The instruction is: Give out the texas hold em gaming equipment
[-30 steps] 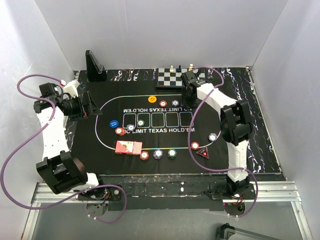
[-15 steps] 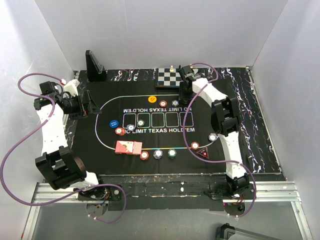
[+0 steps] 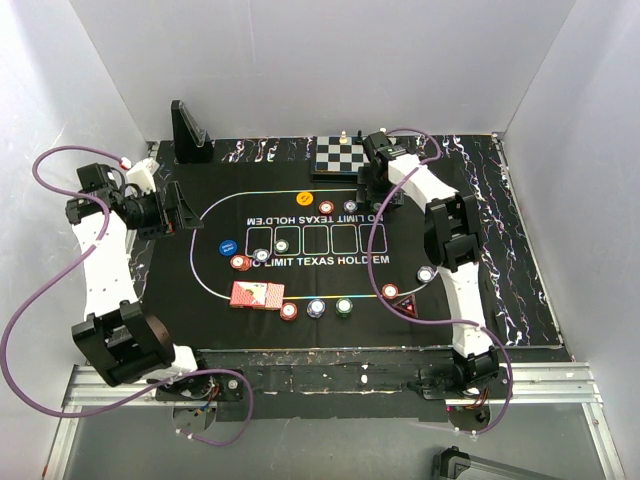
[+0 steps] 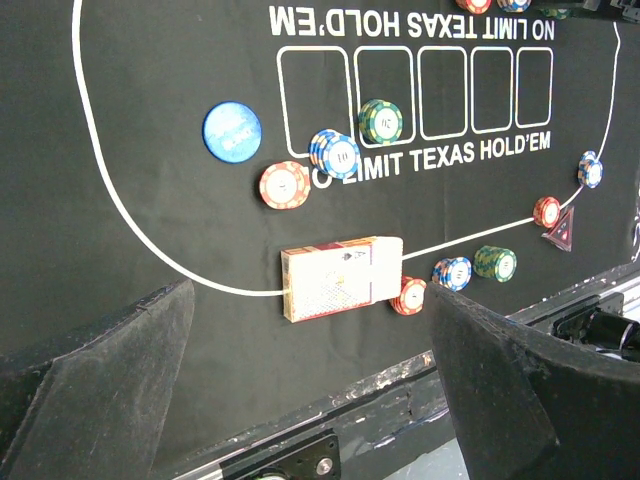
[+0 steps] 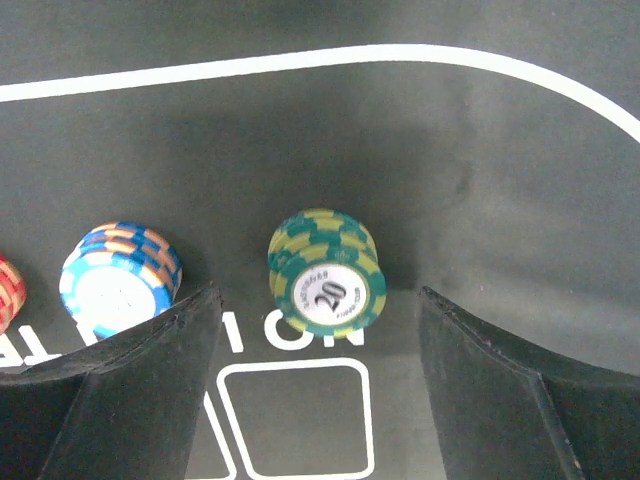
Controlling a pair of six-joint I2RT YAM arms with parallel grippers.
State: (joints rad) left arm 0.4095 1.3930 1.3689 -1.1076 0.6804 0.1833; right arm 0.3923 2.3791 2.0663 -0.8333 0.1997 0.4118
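Observation:
A green chip stack (image 5: 325,272) marked 20 stands on the black mat between the fingers of my right gripper (image 5: 320,310). The gripper is open, with a gap on each side of the stack. A blue-and-orange stack (image 5: 118,278) sits to its left. From above, the right gripper (image 3: 370,188) hangs at the mat's far edge. My left gripper (image 3: 170,212) is open and empty at the mat's left end. The card deck (image 4: 340,278) lies ahead of the left gripper, a red stack (image 4: 410,295) beside it. The dark red triangular marker (image 3: 407,305) lies near right.
A chessboard (image 3: 343,155) with pieces sits at the back, just left of the right gripper. A black stand (image 3: 188,135) is at the back left. More chip stacks (image 3: 317,307) dot the mat's near line, and a flat blue chip (image 4: 232,131) lies left.
The right arm's gripper has shifted a little and come down at the mat's far edge. Its jaws have spread, leaving the green stack standing free. The left arm barely moved.

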